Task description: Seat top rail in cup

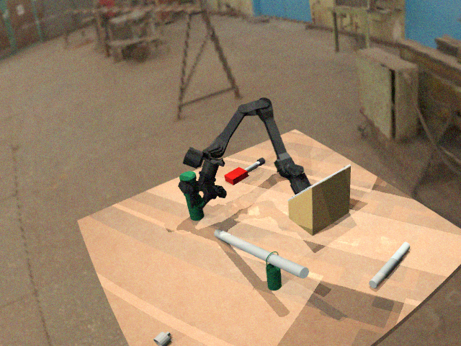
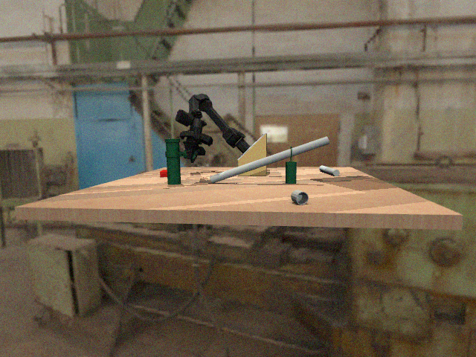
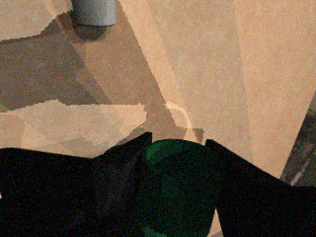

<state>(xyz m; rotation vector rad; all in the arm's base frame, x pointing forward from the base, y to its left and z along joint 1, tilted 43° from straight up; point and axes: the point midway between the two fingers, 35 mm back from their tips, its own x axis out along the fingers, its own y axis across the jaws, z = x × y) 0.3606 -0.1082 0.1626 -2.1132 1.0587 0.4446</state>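
The big green post [image 1: 196, 213] [image 2: 174, 172] stands upright. Its brace band [image 2: 172, 154] sits well below the cap, in the upper half. My gripper [image 1: 202, 195] [image 2: 192, 157] [image 3: 178, 141] is shut on the green rail-end cup [image 3: 175, 183] beside the post; the fingers largely hide the cup in the top and exterior views. The grey rail [image 1: 245, 247] [image 2: 265, 161] [image 3: 94, 11] slopes through the loop of the loop cap on the short green post [image 1: 274, 278] [image 2: 291, 172]. Its low cut end is near the table, apart from the cup; its other end is raised.
A tan angled board [image 1: 331, 201] [image 2: 257, 157] stands by the arm base. A red block with a grey rod [image 1: 235, 175] lies behind the gripper. A short grey tube [image 1: 390, 264] [image 2: 329, 169] lies at the right, and a small grey sleeve [image 1: 162, 339] [image 2: 299, 197] near the front.
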